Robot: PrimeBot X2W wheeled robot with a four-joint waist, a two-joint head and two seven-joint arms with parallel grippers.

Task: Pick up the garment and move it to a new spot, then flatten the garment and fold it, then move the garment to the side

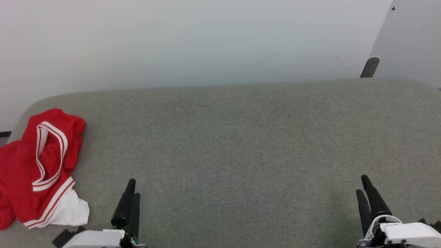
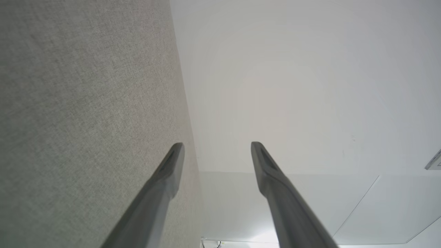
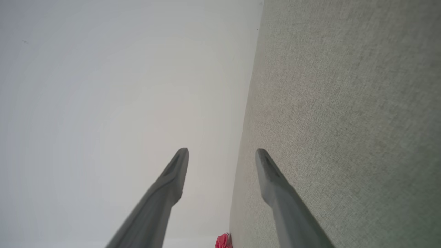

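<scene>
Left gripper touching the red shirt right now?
Apart. The head view shows a strip of bare grey surface between the left gripper and the white sleeve end of the red shirt, which lies crumpled at the far left.

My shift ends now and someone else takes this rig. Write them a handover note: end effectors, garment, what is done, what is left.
Left end effector: open, empty, by the near edge of the grey padded surface.
Right end effector: open, empty, by the near edge, far right.
Garment: crumpled at the surface's left edge, apart from both end effectors.
Done: nothing visible; it is neither flat nor folded.
Left: pick it up, move it, flatten, fold, set aside.
</scene>
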